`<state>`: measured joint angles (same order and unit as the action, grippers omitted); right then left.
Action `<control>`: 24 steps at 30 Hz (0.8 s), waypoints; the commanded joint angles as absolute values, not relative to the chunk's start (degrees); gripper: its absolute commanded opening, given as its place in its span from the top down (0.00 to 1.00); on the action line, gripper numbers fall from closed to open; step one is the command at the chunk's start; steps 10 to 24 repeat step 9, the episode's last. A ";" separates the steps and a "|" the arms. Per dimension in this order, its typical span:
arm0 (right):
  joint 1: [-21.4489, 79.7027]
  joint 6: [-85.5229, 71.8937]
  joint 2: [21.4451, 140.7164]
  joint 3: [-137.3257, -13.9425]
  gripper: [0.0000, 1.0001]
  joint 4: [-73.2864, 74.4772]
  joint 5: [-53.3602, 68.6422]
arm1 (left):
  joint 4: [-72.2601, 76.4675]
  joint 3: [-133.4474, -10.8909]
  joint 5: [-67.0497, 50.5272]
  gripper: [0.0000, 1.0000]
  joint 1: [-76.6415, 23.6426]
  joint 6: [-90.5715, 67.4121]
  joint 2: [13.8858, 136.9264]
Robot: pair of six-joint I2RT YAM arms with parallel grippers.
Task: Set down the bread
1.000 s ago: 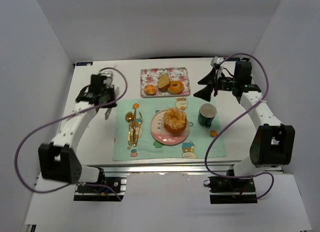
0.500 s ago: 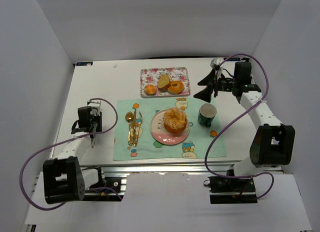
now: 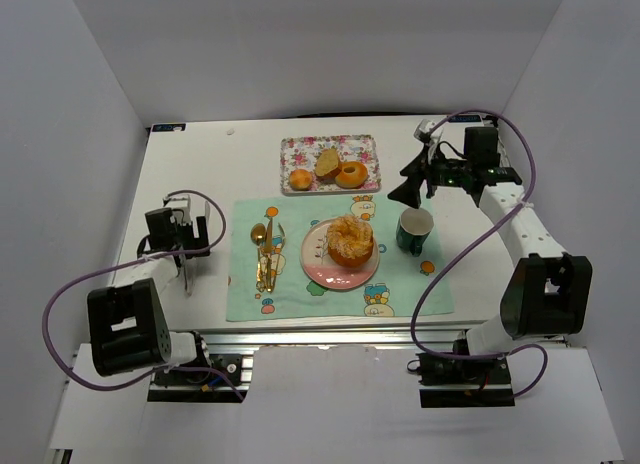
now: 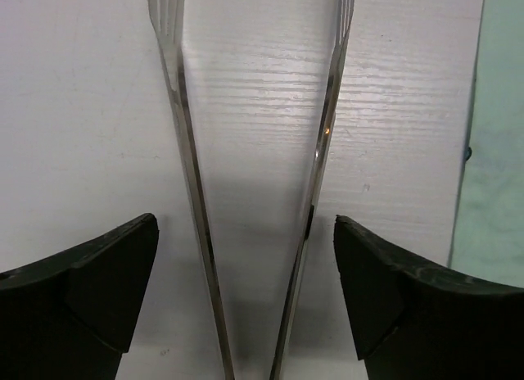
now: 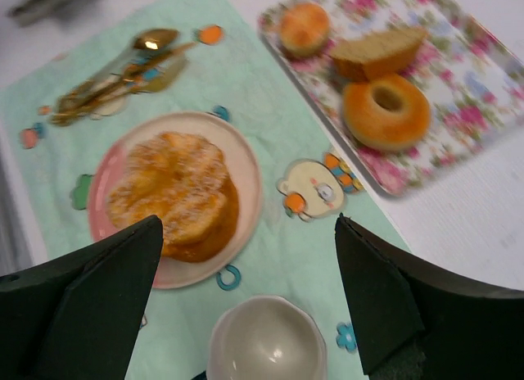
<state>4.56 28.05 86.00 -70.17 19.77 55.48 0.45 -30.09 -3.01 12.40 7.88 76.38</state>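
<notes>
The bread, a round golden bun with a pale ridged top, sits on a pink plate on the mint placemat; the right wrist view shows the bread and plate too. My left gripper is low over the white table at the left, open. Thin metal tongs lie on the table between its jaws, touching neither; the left gripper holds nothing. My right gripper hangs open and empty above the green cup, right of the bread; from the wrist the right gripper frames plate and cup.
A floral tray at the back holds a small bun, a bread slice and a doughnut. Gold cutlery lies on the placemat left of the plate. The cup is white inside.
The left arm pulled back toward the near left. Its gripper opened and let the tongs down on the table. The right gripper shifted slightly.
</notes>
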 commanded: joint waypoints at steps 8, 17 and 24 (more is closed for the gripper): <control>10.28 15.47 82.00 -72.42 0.11 15.21 16.61 | -3.52 -37.79 -10.45 0.02 12.92 -3.33 59.96; 10.28 13.64 81.91 -72.77 0.10 14.34 16.87 | -3.52 -37.71 -11.68 0.02 13.01 -6.21 57.33; 10.28 13.64 81.91 -72.77 0.10 14.34 16.87 | -3.52 -37.71 -11.68 0.02 13.01 -6.21 57.33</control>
